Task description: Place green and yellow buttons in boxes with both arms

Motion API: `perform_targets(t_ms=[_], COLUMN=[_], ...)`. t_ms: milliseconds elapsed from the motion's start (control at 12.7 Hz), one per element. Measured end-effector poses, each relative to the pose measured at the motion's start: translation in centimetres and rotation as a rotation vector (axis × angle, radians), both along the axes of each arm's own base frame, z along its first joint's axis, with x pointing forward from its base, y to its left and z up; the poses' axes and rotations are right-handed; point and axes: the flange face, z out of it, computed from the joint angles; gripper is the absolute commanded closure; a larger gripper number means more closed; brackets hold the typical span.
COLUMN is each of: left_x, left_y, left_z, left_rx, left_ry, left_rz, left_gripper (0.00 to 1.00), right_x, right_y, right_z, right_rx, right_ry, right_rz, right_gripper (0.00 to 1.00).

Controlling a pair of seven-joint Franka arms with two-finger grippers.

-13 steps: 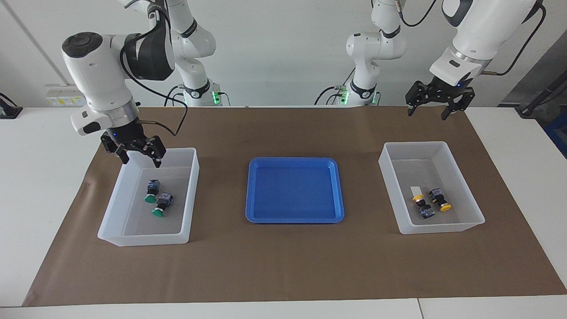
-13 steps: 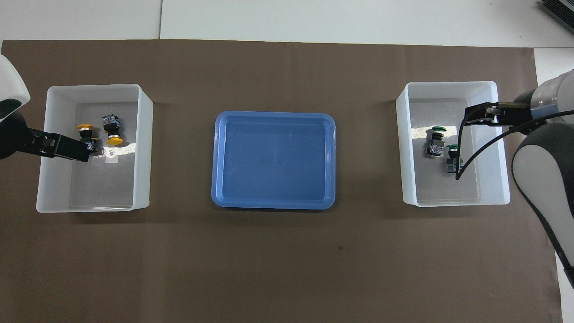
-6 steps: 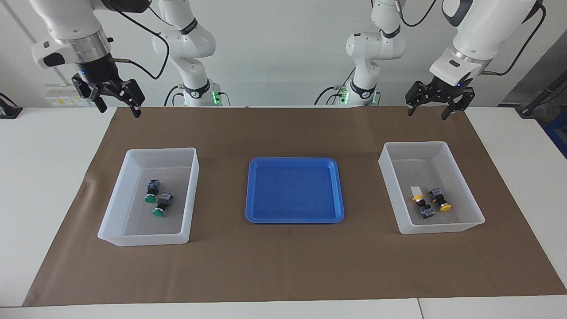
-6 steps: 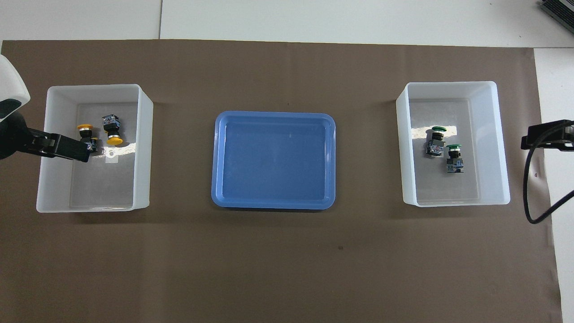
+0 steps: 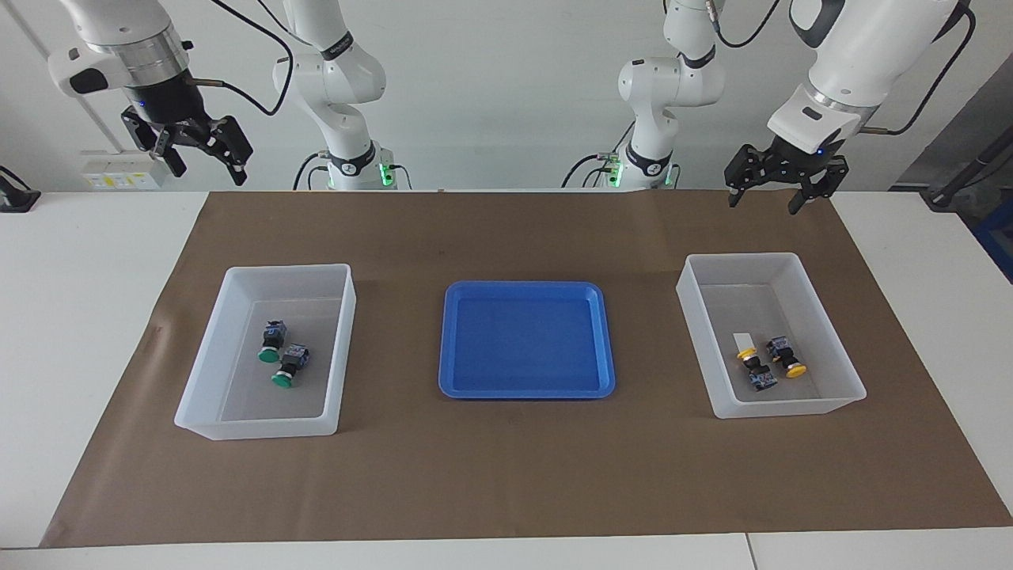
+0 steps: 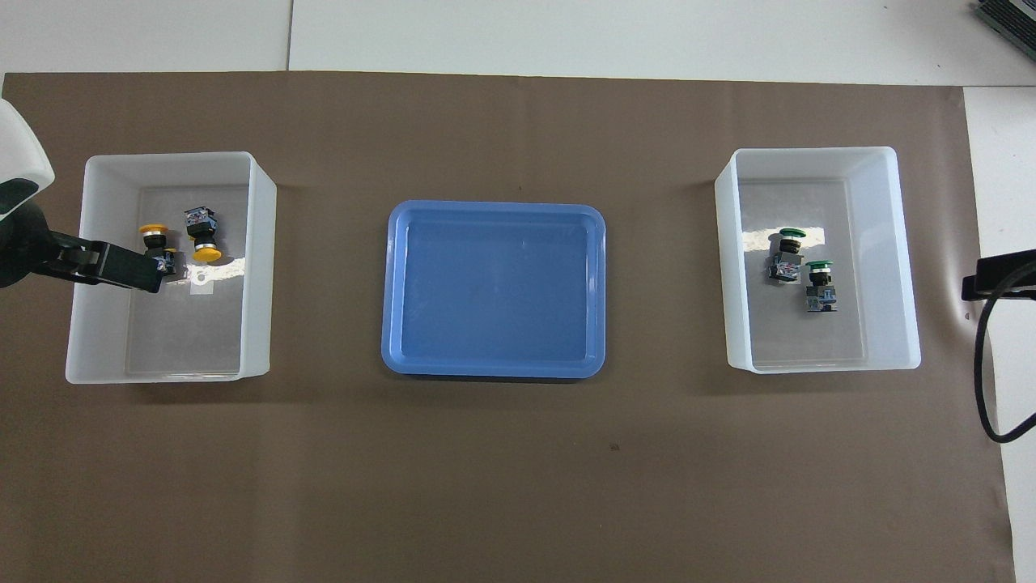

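Two green buttons point(image 5: 279, 354) lie in the translucent box point(image 5: 289, 270) at the right arm's end, and also show in the overhead view point(image 6: 801, 267). Two yellow buttons point(image 5: 772, 362) lie in the other box point(image 5: 740, 258) at the left arm's end, next to a white label. My right gripper point(image 5: 210, 172) is open and empty, high over the table edge beside the mat's corner. My left gripper point(image 5: 762, 202) is open and empty, high over the yellow buttons' box. In the overhead view the left gripper point(image 6: 129, 275) covers part of one yellow button point(image 6: 206, 253).
A shallow blue tray point(image 5: 526, 289) with nothing in it sits mid-table between the boxes on a brown mat point(image 5: 506, 467). The right arm's black cable point(image 6: 983, 380) hangs at the mat's edge in the overhead view.
My right gripper has risen from just over the green buttons' box and pulled back toward the table's corner at its own end. The left arm and all buttons have not moved.
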Motion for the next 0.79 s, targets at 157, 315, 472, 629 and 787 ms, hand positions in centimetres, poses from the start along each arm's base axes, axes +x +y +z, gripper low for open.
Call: perform_targets(t_ms=[157, 315, 472, 629, 787], left_x=[0.00, 0.00, 0.00, 0.00, 0.00], left_y=[0.00, 0.00, 0.00, 0.00, 0.00], left_z=[0.00, 0.00, 0.00, 0.00, 0.00], left_rx=[0.000, 0.000, 0.000, 0.000, 0.000], left_ry=[0.000, 0.000, 0.000, 0.000, 0.000], left_rz=[0.000, 0.000, 0.000, 0.000, 0.000], left_gripper=[0.00, 0.00, 0.00, 0.00, 0.00], right_x=[-0.03, -0.11, -0.19, -0.28, -0.37], right_y=[0.02, 0.09, 0.26, 0.37, 0.37], right_z=[-0.61, -0.93, -0.94, -0.88, -0.95], right_rx=[0.001, 0.001, 0.001, 0.001, 0.001], right_ry=[0.013, 0.020, 0.020, 0.019, 0.021], right_rz=[0.000, 0.002, 0.005, 0.007, 0.007], right_gripper=[0.00, 0.00, 0.00, 0.00, 0.00])
